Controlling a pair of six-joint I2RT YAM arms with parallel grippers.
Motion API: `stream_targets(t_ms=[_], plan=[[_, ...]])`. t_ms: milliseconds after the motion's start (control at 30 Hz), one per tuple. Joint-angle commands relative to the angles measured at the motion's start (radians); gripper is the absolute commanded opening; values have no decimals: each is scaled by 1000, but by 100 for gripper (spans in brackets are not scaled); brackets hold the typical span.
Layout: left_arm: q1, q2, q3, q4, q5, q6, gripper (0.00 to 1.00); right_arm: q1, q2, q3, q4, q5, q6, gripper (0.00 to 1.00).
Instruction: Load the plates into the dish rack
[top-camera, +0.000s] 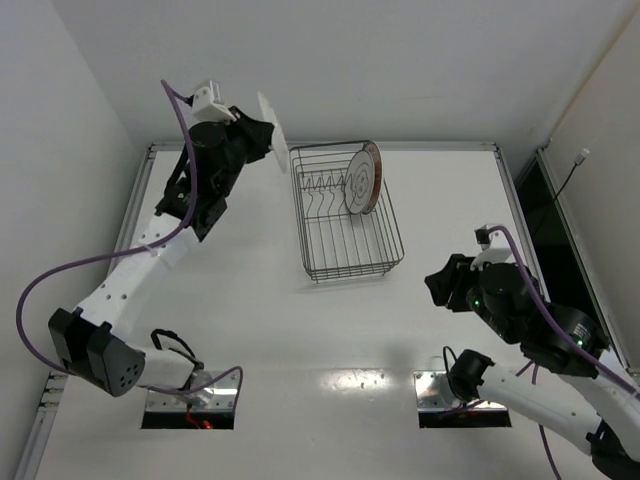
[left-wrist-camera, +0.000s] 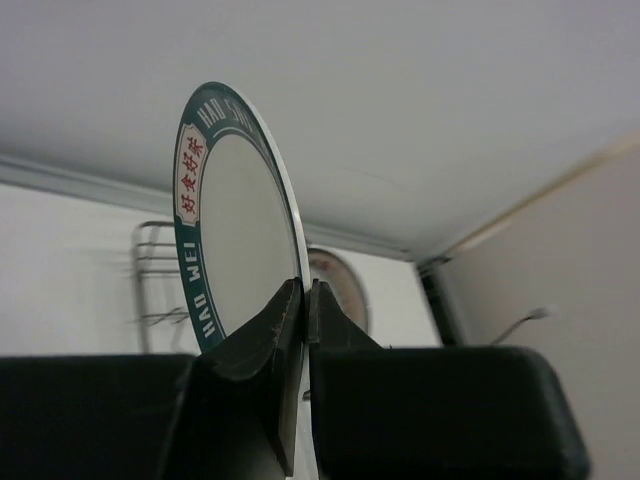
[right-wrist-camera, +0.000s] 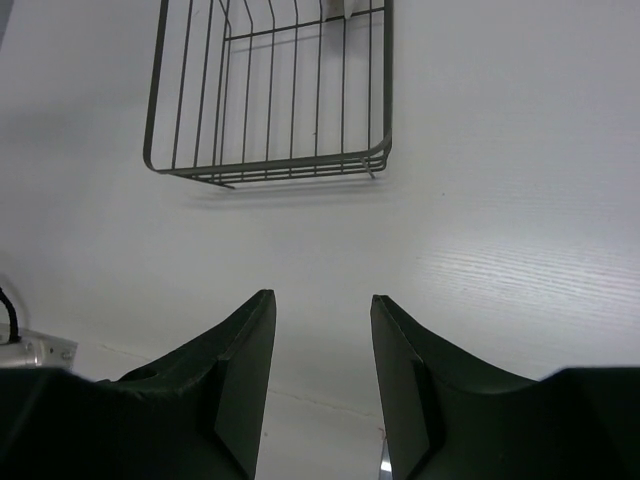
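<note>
My left gripper (top-camera: 262, 140) is shut on the rim of a white plate with a dark green lettered rim (left-wrist-camera: 235, 220) and holds it upright in the air, left of the rack's far end; the plate shows edge-on in the top view (top-camera: 272, 132). The black wire dish rack (top-camera: 345, 262) stands in the middle of the table. Two plates stand in its far end, the front one grey-ringed (top-camera: 358, 180) and an orange-rimmed one (top-camera: 374, 176) behind it. My right gripper (right-wrist-camera: 322, 300) is open and empty, low over the table, right of the rack (right-wrist-camera: 270, 160).
White walls close the table at the back and left. A dark gap runs along the table's right edge (top-camera: 545, 220). The two arm bases with cables sit at the near edge (top-camera: 190, 400).
</note>
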Motion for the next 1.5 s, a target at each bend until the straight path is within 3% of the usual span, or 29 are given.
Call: stream_targets(t_ms=[0,100,433,1100,1467], plan=[[-9,40,-83,445,167,-228,0,6,-39,-13,-31,-24,15,40],[-18,155,-92,575,216,-328,0,6,-78,-35,-42,-48,15,40],[-105,395,-108,736,161,-384,0,6,-155,-118,-51,-96,6,40],[-170,481,-69,592,37,-258,0,6,-244,-136,-100,-96,6,43],[-179,430,-59,650,72,-249,0,6,-244,-145,-100,-96,6,43]])
